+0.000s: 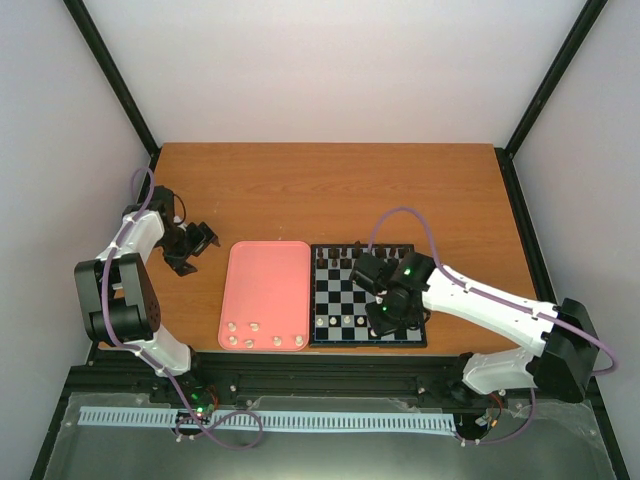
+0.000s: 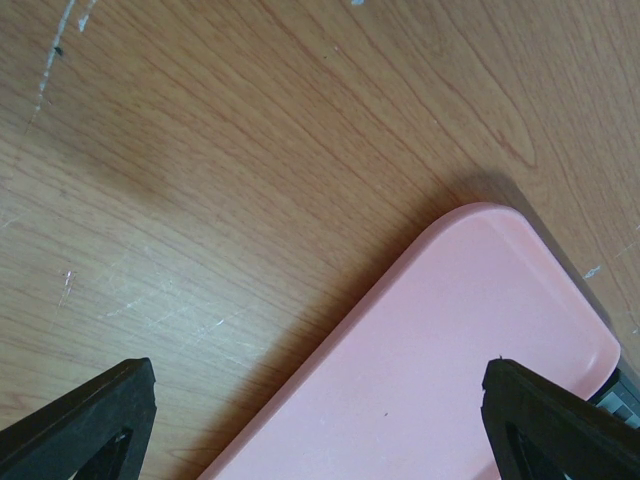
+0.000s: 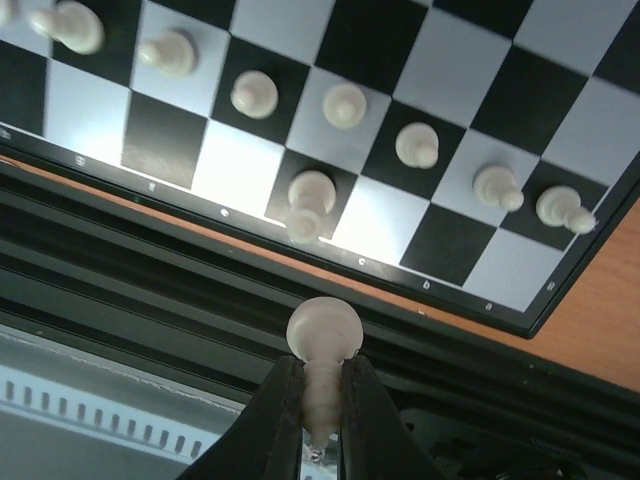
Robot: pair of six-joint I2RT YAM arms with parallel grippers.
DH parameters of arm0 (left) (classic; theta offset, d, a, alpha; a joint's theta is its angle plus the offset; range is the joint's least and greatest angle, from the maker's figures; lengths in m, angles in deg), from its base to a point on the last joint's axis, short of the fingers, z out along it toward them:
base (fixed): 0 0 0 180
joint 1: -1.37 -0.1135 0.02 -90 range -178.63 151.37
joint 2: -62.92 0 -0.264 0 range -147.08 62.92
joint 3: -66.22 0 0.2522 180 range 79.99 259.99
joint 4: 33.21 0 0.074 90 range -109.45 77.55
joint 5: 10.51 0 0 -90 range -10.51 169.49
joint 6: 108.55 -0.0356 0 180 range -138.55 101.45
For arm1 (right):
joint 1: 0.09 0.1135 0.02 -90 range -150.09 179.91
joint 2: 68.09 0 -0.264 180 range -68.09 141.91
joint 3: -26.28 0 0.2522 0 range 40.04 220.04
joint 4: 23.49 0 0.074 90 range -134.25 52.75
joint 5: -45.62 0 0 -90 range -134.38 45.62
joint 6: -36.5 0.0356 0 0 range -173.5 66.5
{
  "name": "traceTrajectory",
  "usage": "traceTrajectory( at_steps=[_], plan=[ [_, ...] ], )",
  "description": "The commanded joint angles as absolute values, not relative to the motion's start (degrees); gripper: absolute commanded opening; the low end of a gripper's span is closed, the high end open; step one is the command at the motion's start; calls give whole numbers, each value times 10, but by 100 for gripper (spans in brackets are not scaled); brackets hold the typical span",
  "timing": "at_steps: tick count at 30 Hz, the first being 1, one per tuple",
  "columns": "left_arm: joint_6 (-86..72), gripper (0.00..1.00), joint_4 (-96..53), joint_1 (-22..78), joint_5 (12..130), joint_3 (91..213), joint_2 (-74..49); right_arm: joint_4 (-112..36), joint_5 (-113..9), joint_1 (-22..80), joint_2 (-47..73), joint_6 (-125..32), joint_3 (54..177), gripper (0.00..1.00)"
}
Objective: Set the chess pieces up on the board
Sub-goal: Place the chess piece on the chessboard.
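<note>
Left gripper: hangs over the wooden table, left of the tray's far corner. In the wrist view, its fingertips sit at opposite edges of the frame. Jaws wide, nothing between them.

Pink tray: just left of the board; cannot tell whether the sides touch. 6 chess pieces lie at its near end, 2 in one row and 4 closer to the rim. They are cream-white and tiny, each smaller than 1 square, with a round head, narrow neck and flared base.

Board: black and pale squares, black rim. Dark pieces line the far edge, too small to count. The right wrist view shows 7 cream pawns in 1 row, second rank from the near rim, with an 8th cut off at the frame corner. 1 taller cream piece stands alone on a black square of the nearest rank.

Right gripper: over the board's near right part. Fingers pinched narrow on 1 held piece, cream, with its round base beyond the fingertips, seen against the dark rail past the near rim
</note>
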State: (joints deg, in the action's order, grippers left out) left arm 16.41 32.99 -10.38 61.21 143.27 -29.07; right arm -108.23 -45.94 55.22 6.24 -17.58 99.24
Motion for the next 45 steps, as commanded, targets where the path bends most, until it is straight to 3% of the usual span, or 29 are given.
traceTrajectory(
  at_steps=[1, 45],
  plan=[
    [168, 100, 329, -107, 607, 1448, -291, -1092, -468, 548, 49, -145, 961, 3],
    [163, 100, 337, -107, 607, 1452, -292, -979, -486, 478, 124, -212, 889, 4]
  ],
)
